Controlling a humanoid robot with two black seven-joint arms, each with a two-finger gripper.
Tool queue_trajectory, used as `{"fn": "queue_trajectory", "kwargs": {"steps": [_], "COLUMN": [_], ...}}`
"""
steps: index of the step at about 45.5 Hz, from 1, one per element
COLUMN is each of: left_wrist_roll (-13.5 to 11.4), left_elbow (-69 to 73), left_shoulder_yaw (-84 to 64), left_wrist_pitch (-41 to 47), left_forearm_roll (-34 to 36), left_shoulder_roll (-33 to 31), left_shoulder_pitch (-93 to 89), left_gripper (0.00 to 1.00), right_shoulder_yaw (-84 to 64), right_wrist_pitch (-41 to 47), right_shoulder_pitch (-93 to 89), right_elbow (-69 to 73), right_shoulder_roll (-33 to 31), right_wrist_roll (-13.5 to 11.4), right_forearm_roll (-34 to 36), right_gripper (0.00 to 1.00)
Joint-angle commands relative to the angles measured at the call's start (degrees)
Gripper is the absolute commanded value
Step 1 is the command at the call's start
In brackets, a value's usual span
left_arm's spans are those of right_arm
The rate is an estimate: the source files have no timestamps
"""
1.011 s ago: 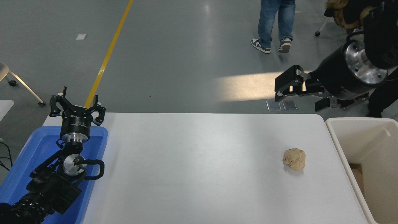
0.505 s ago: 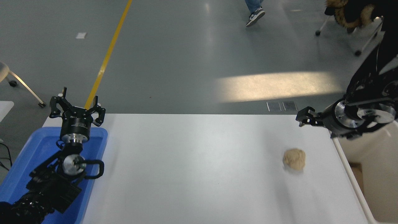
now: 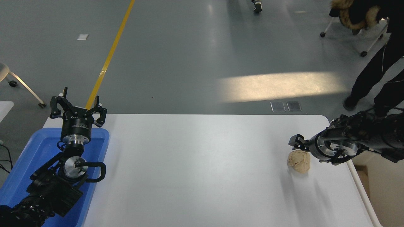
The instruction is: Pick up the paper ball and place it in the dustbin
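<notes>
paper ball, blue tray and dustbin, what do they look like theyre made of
The paper ball looks like crumpled brown paper: matte tan, creased and lumpy. The blue tray seems to be moulded plastic, smooth with a slight sheen and rounded corners. The dustbin, only partly in view, looks like cream-white plastic with a thick smooth rim.

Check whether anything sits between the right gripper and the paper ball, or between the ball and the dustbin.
Nothing visible does. The right gripper hangs just above and behind the paper ball, with only bare table around it. From the ball to the dustbin at the right edge, only the robot's own arm overhangs the rim.
</notes>
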Motion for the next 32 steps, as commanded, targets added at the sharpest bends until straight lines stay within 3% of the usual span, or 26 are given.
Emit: {"fn": "queue_trajectory", "kwargs": {"steps": [1,10,12,15,17,19,20,32], "left_wrist_roll": [0.00,0.00,0.00,0.00,0.00,0.00,0.00,0.00], "left_elbow": [-0.03,-0.03,-0.03,-0.03,-0.03,-0.03,0.06,-0.03], "left_shoulder_yaw": [0.00,0.00,0.00,0.00,0.00,0.00,0.00,0.00], "left_wrist_pitch": [0.01,0.01,0.01,0.01,0.01,0.01,0.01,0.01], "left_forearm_roll": [0.00,0.00,0.00,0.00,0.00,0.00,0.00,0.00], "left_shoulder_roll": [0.00,0.00,0.00,0.00,0.00,0.00,0.00,0.00], "left_shoulder_pitch": [0.00,0.09,0.00,0.00,0.00,0.00,0.00,0.00], "left_gripper": [0.99,0.99,0.99,0.99,0.99,0.99,0.99,0.99], "right_shoulder_yaw": [0.91,0.38,0.47,0.73,0.82,0.73,0.73,0.91], "right_wrist_pitch": [0.00,0.00,0.00,0.35,0.62,0.88,0.97,0.97], "right_shoulder_pitch": [-7.10,-9.92,-9.92,-10.00,-10.01,-10.01,-10.01,-9.13], "right_elbow": [-8.48,-11.91,-11.82,-11.82,-11.82,-11.82,-11.82,-12.09], "right_shoulder_roll": [3.14,4.81,4.90,4.90,4.90,4.90,4.90,4.72], "right_wrist_roll": [0.00,-0.09,-0.09,-0.09,-0.17,-0.17,-0.26,-0.35], "right_forearm_roll": [-0.31,-0.49,-0.40,-0.31,-0.31,-0.31,-0.31,0.48], "right_gripper": [0.99,0.97,0.91,0.66,0.40,0.06,0.00,0.00]}}
